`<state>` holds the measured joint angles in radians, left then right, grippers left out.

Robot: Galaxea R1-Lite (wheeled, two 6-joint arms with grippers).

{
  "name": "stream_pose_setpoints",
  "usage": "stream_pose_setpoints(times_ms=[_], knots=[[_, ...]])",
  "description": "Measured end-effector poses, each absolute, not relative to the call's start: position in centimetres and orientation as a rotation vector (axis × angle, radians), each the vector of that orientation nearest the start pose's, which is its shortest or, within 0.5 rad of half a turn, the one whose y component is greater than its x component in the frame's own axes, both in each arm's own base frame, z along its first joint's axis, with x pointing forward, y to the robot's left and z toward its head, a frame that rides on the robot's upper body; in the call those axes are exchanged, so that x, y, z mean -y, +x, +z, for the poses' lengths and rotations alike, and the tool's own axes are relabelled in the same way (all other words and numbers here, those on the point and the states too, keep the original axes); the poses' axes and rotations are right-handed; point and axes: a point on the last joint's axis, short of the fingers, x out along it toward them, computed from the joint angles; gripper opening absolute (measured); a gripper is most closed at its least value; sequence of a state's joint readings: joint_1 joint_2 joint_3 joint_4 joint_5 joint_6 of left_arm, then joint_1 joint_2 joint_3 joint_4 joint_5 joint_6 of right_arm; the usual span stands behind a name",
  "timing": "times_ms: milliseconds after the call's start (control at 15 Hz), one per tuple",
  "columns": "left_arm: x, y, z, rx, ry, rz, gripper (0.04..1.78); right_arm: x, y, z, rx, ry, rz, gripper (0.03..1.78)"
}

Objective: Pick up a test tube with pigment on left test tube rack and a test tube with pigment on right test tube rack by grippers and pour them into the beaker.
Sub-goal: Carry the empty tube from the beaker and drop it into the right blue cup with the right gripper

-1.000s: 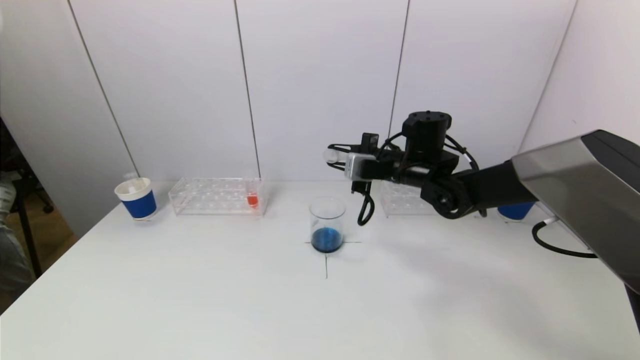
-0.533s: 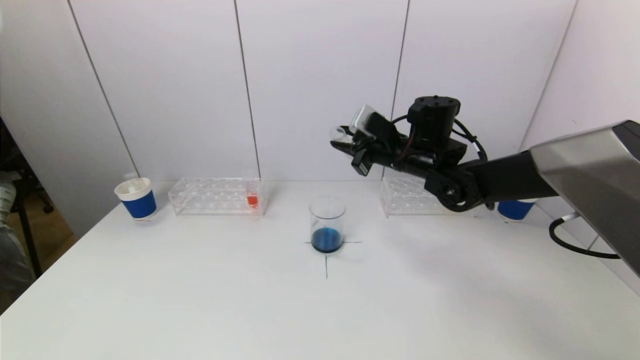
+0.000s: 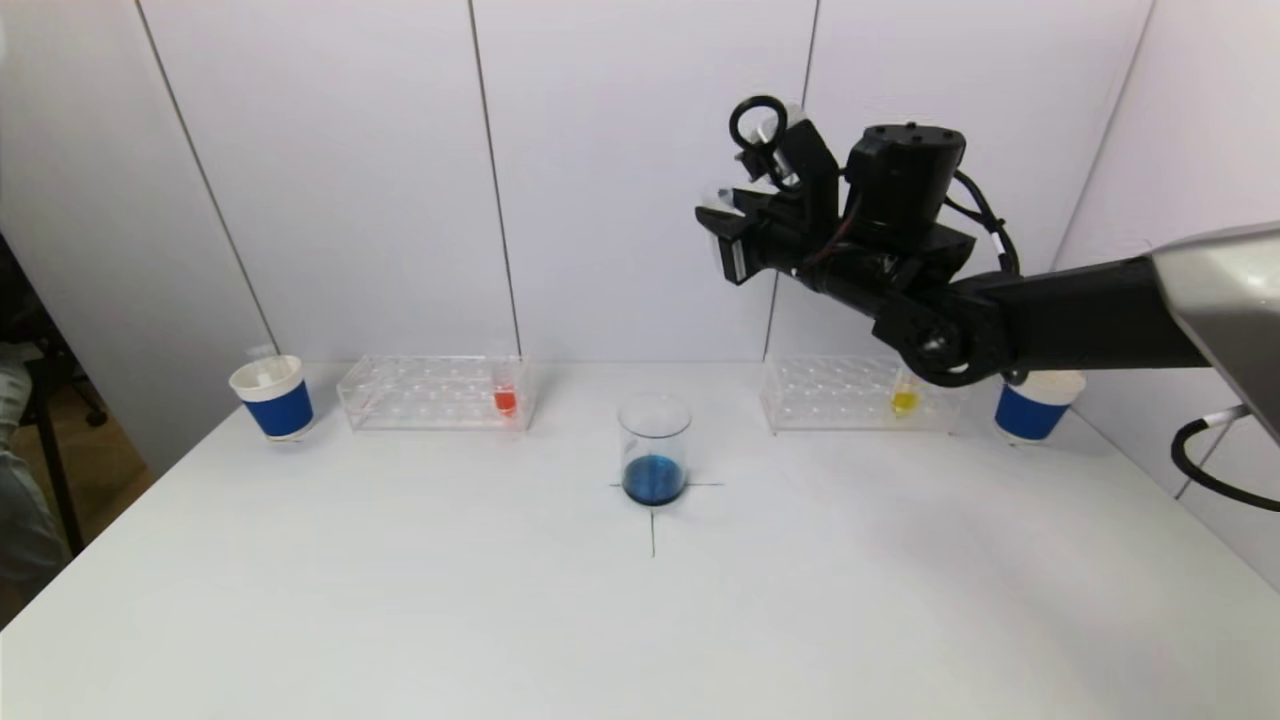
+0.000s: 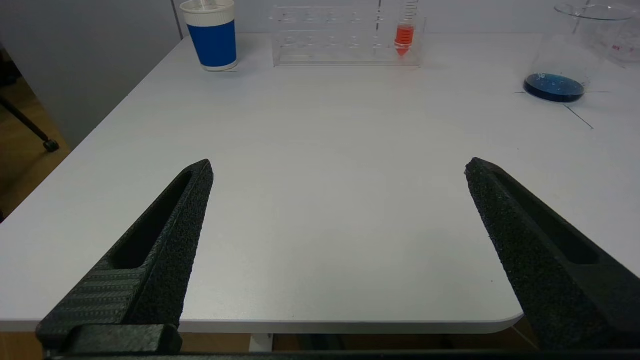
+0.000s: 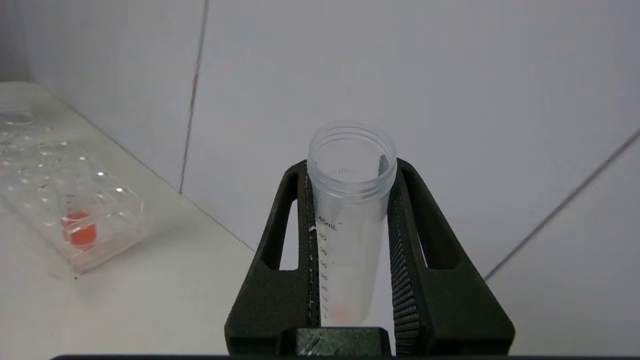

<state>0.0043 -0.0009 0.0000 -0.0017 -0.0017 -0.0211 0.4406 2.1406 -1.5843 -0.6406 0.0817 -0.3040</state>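
The white surface (image 3: 400, 600) carries everything, and the right arm (image 3: 1080, 310) reaches across it from the robot's right, raised well above the beaker. Two clear racks stand at the back: the left test tube rack (image 3: 430, 392) with one tube of orange pigment (image 3: 505, 400), and the right test tube rack (image 3: 850, 395) with a tube of yellow pigment (image 3: 904, 400). A blue paper cup (image 3: 274, 397) stands beside the left rack and another blue cup (image 3: 1032, 405) beside the right rack. The beaker (image 3: 655, 450) sits at the centre on a cross mark, with blue liquid in its bottom.

The right gripper (image 5: 350, 200) has its fingers (image 5: 295, 235) clenched on an emptied test tube (image 5: 350, 220), mouth up, clear of liquid. The left gripper (image 4: 340, 170) is held level, well above the near edge of the surface, fingers released and holding nothing.

The step in hand looks like disposing of the empty tube. It should stay upright so that residue cannot drip, swing wide of the beaker's rim, and be let go only once it is seated. The orange tube then falls to the left gripper.
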Motion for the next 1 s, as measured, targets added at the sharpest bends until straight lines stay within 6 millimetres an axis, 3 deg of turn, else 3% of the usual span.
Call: stream_pose_setpoints(times_ms=[400,733,1000], knots=[[0.0,-2.3,7.6,0.002,-0.021,0.003,1.76,-14.5,41.5,25.9,0.136,-0.173,0.25,0.46],[0.0,-2.3,7.6,0.003,-0.021,0.003,1.76,-7.9,41.9,27.5,0.113,-0.104,0.068,0.46],[0.0,-2.3,7.6,0.002,-0.021,0.003,1.76,-2.9,42.3,26.9,0.083,-0.09,-0.073,0.46]])
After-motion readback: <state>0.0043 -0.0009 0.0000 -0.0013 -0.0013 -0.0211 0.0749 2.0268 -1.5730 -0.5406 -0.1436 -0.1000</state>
